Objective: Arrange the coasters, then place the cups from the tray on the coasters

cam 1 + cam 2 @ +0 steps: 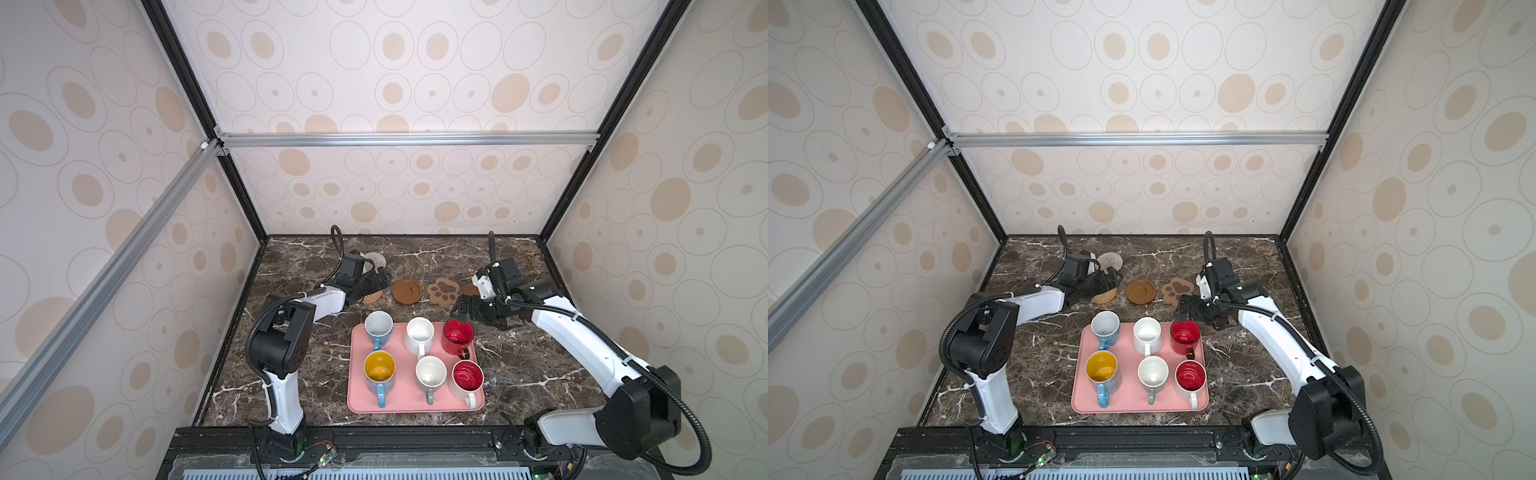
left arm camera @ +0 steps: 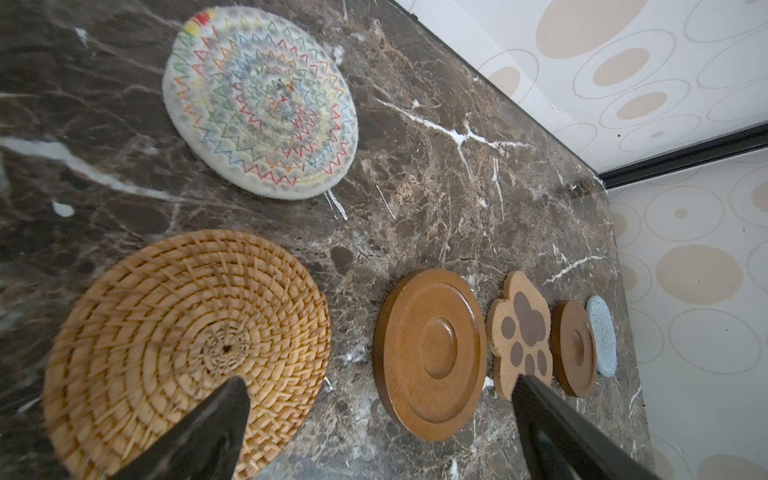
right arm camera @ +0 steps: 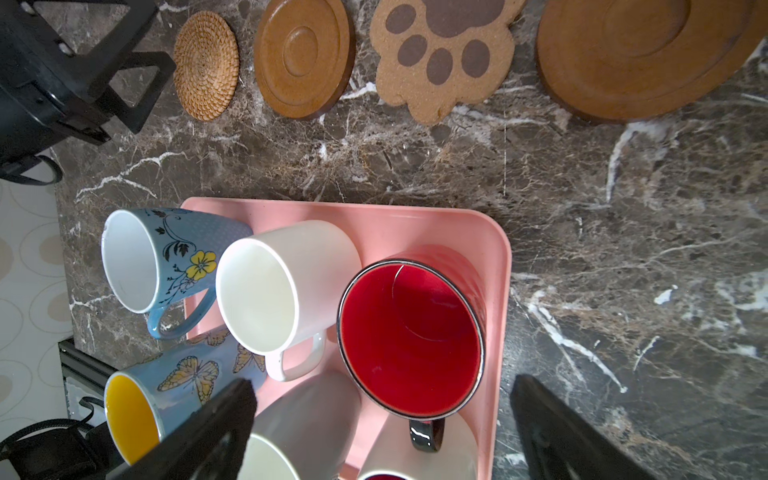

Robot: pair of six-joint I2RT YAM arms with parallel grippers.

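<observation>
Left fingers (image 2: 199,432): wide open, empty, above the rattan coaster (image 2: 166,324); the woven coaster (image 2: 262,104) sits behind the row, so we'd nudge it into line.
Tray (image 1: 405,401): centre, six cups (image 1: 419,334) aboard.
Right fingers (image 3: 561,436): wide open, empty, over the far red cup (image 3: 411,332); we'd straddle one wall.

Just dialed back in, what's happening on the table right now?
All six mugs stand on the pink tray; none is on a coaster yet. Five coasters lie in a row behind it, from the rattan coaster to the pale blue one; the woven coaster lies apart, farther back. The left gripper, jaws open, hangs by the rattan coaster; the right gripper, jaws open, is over the all-red mug. Neither holds anything.
</observation>
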